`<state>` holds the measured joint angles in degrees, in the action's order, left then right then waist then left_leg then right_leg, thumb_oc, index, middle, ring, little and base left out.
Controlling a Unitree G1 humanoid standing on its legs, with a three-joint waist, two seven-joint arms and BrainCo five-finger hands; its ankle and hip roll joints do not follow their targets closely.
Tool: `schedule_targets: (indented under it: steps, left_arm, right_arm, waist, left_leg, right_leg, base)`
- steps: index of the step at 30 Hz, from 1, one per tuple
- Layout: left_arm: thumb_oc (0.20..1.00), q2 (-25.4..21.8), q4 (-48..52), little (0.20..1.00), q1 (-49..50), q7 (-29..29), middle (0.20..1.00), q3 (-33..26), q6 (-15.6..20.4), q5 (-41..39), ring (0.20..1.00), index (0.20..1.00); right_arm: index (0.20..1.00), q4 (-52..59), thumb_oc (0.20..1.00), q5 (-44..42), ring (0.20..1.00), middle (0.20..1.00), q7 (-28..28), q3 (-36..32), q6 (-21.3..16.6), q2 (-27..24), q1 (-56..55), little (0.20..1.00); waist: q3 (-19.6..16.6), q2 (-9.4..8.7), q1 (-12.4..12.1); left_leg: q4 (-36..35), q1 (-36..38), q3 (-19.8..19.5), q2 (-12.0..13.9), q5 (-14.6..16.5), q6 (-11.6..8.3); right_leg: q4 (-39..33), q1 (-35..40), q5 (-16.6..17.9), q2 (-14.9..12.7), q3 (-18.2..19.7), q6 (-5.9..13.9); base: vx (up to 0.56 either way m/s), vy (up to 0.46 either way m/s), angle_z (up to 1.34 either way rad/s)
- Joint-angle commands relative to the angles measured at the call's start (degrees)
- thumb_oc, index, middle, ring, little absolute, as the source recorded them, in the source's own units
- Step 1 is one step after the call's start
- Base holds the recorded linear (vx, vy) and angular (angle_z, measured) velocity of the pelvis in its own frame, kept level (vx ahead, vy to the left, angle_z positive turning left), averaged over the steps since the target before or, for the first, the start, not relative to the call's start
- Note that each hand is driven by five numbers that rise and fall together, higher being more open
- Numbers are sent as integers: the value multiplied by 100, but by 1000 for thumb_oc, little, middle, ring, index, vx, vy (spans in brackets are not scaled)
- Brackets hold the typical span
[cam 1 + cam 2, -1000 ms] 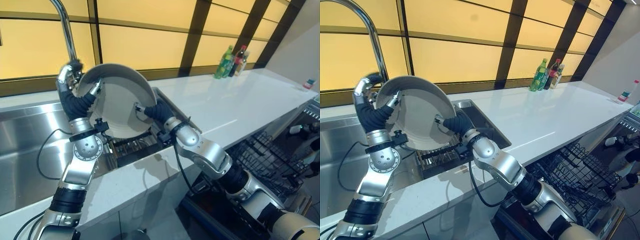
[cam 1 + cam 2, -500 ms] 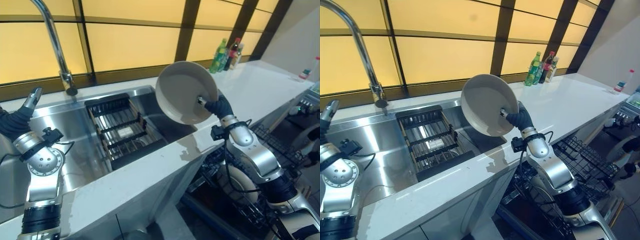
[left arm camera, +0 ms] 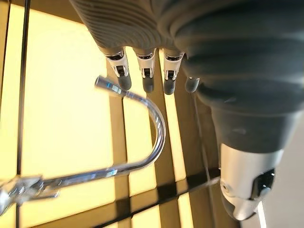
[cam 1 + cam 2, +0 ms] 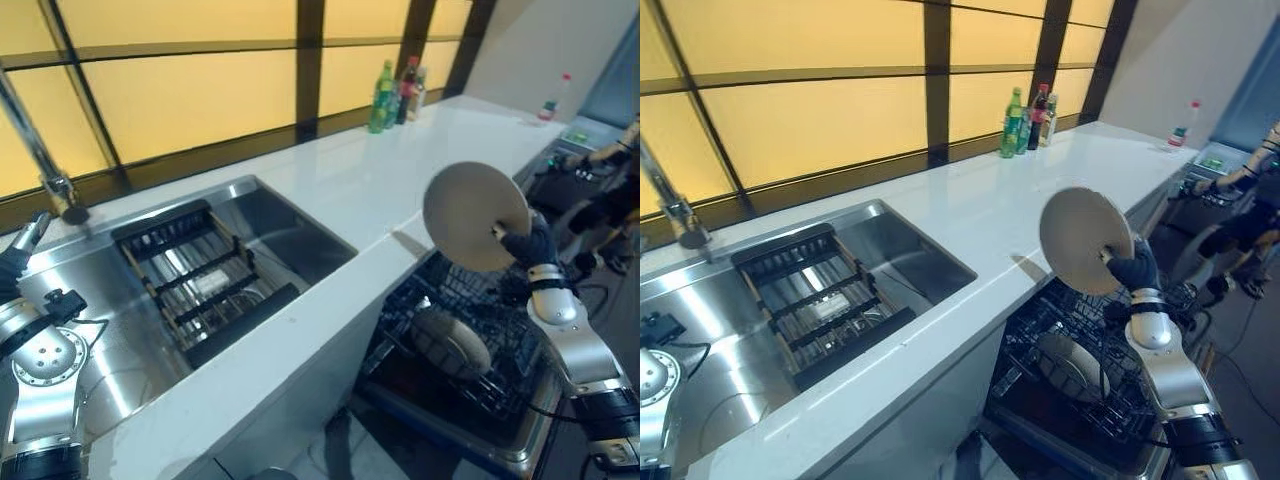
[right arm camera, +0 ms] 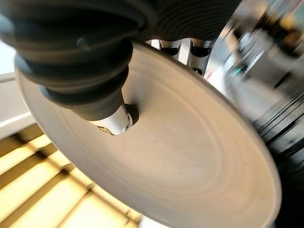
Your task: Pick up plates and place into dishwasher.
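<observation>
While my right hand (image 4: pixel 528 243) pinches the round pale grey plate (image 4: pixel 474 216) near its middle, thumb on one face and fingers behind the other, I see the plate held on edge above the black wire dishwasher rack (image 4: pixel 470 345) at the right, just past the near edge of the white counter (image 4: pixel 380 195). A 2nd pale plate (image 4: pixel 452 340) already sits in that rack, leaning among the wires below the held one. My left hand (image 3: pixel 147 71) is up at the far left by the sink, fingers relaxed and straight, holding nothing, near the curved chrome tap (image 3: pixel 142 142). In the stainless steel sink (image 4: pixel 110 330) lies a black slatted drying rack (image 4: pixel 200 280). Far along the counter, against the amber window, stand 4 bottles (image 4: pixel 397 92), well apart from the plate.
</observation>
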<state>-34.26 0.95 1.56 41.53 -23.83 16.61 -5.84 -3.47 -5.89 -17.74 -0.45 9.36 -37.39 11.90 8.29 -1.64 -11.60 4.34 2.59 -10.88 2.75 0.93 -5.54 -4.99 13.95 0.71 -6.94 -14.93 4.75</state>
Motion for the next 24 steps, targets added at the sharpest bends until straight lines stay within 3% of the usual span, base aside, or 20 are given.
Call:
schedule_targets:
  steps: [1,7,9,11,15,17,19,20,21,24]
  left_arm:
    - [1000,-190,-209,1000,331,-40,1000,101,89,91,1000,1000]
    - [1000,-146,-257,1000,532,-122,1000,197,78,18,1000,1000]
    - [1000,-94,-256,1000,622,-141,1000,219,116,-11,1000,1000]
    - [1000,-28,-203,1000,649,-156,1000,252,103,-34,1000,1000]
    - [1000,95,-129,1000,983,-325,1000,84,49,-180,1000,1000]
    - [1000,-19,-131,1000,1175,-451,1000,-131,118,-265,1000,1000]
    - [1000,-288,-180,1000,1178,-526,1000,-222,116,-355,1000,1000]
    - [1000,-355,-239,1000,1125,-550,1000,-219,138,-343,1000,1000]
    - [1000,-462,-334,1000,1025,-563,1000,-180,155,-327,1000,1000]
    - [1000,-727,-508,1000,656,-382,1000,83,122,-330,1000,1000]
  right_arm:
    - [200,-278,200,617,200,200,-447,-305,-491,-623,159,200]
    - [200,-1097,200,1135,200,200,-790,-427,-539,-1116,158,200]
    - [200,-1202,200,1314,200,200,-817,-482,-463,-1320,81,200]
    - [200,-1240,200,1342,200,200,-841,-560,-433,-1481,-21,200]
    - [200,-1739,200,1617,200,200,-848,-770,-686,-1546,-364,200]
    - [200,-1535,200,1722,200,200,-851,-830,-597,-1388,-668,200]
    - [200,-1180,200,1611,200,200,-952,-871,-407,-1221,-1009,200]
    - [200,-1156,200,1563,200,200,-981,-896,-400,-1200,-1076,200]
    - [200,-1260,200,1454,200,200,-1011,-911,-473,-1197,-1112,200]
    - [200,-1663,200,1264,200,200,-1124,-800,-648,-1287,-1003,200]
  waist:
    - [-421,333,15]
    - [-298,464,19]
    - [-242,527,29]
    - [-185,583,91]
    - [-125,719,172]
    - [-93,653,251]
    - [64,535,397]
    - [113,476,403]
    - [191,403,414]
    - [393,311,440]
  left_leg:
    - [-643,173,299,248,-444,-110]
    - [-504,151,288,150,-357,-110]
    - [-301,95,256,11,-280,-88]
    - [-40,-14,520,-152,-198,-67]
    - [42,183,587,-372,14,244]
    - [-1,312,636,-423,54,399]
    - [9,372,600,-530,65,598]
    - [38,337,602,-586,54,640]
    - [100,270,575,-658,41,684]
    - [377,-25,426,-816,22,687]
  right_leg:
    - [710,-357,-414,-257,9,7]
    - [813,-411,-400,-448,-55,54]
    - [890,-439,-393,-542,-62,75]
    - [972,-453,-395,-632,-130,105]
    - [1600,-428,-633,-911,-43,222]
    - [2367,-577,-762,-952,91,300]
    - [3678,-1130,-468,-949,376,360]
    - [3942,-1307,-460,-942,498,340]
    - [4002,-1448,-325,-885,612,295]
    - [3304,-1573,-181,-660,846,239]
  base:
    - [83,59,-12]
    - [136,92,-6]
    - [142,170,1]
    - [85,192,6]
    - [255,252,15]
    - [222,84,7]
    - [101,3,7]
    - [23,-75,6]
    - [16,-136,12]
    - [-17,-198,14]
